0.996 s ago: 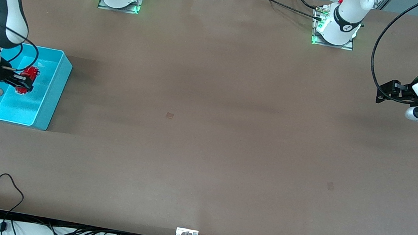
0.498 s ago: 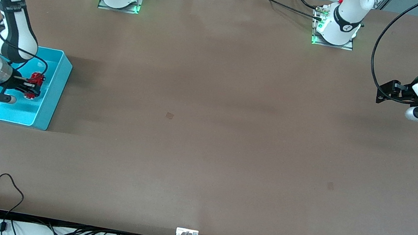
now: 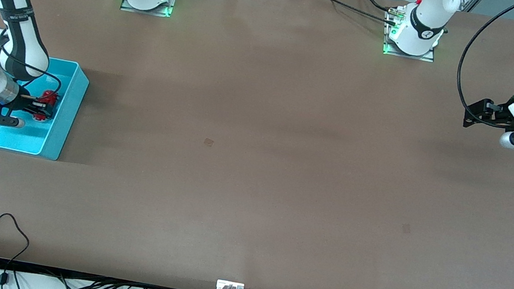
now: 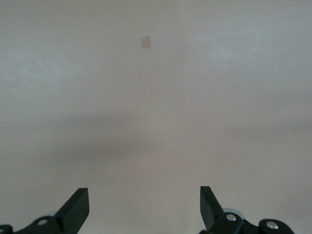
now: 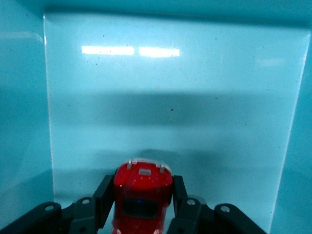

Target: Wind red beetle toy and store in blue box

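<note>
Right end effector (image 3: 41,105) grips the red beetle toy (image 5: 142,196), partly hidden, inside the blue box (image 3: 71,101); left end effector (image 4: 144,207) waits, spread wide.

From where I stood, the worktop (image 3: 254,164) carried one blue box (image 3: 71,101), and there was one red beetle toy (image 3: 47,98) in sight, a single small car and no second one. Two arms were at the worktop, each with one tool: the right tool (image 3: 45,106) and the left tool (image 3: 470,115). I also counted two small pale patches (image 3: 208,142) on the worktop's brown surface.
</note>
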`<state>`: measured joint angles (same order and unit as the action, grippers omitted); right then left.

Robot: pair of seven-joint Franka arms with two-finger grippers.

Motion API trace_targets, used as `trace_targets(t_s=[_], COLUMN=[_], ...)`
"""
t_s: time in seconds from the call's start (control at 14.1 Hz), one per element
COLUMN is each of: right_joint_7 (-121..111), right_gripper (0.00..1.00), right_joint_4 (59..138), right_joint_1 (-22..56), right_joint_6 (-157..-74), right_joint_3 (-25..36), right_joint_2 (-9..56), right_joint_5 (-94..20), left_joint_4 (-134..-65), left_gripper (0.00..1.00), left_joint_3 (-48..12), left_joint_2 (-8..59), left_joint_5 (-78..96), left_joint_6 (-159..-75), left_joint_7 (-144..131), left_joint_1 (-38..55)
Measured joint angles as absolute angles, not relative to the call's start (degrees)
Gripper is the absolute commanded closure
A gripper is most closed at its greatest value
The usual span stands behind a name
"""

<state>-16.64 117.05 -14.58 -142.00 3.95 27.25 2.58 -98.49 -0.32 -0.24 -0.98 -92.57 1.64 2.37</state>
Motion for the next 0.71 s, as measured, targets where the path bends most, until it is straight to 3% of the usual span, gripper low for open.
trace_targets(t_s=[0.36, 0.71], right_joint_7=[-16.65, -16.7], right_gripper=[0.0, 0.0], right_joint_4=[115.53, 112.46], right_joint_1=[-14.62, -14.56], right_joint_6=[-141.36, -128.91], right_joint_3=[3.85, 1.14], right_joint_2=[24.95, 12.02], right_joint_5=[2.59, 2.59], left_joint_4=[-98.49, -98.48], left_gripper=[0.0, 0.0], left_joint_3=[-0.3, -0.29], left_joint_2=[-0.24, -0.21], left_joint_5=[-0.98, -0.98], left_joint_6=[-92.58, -92.59], left_joint_7=[1.64, 1.64], left_joint_1=[2.38, 2.38])
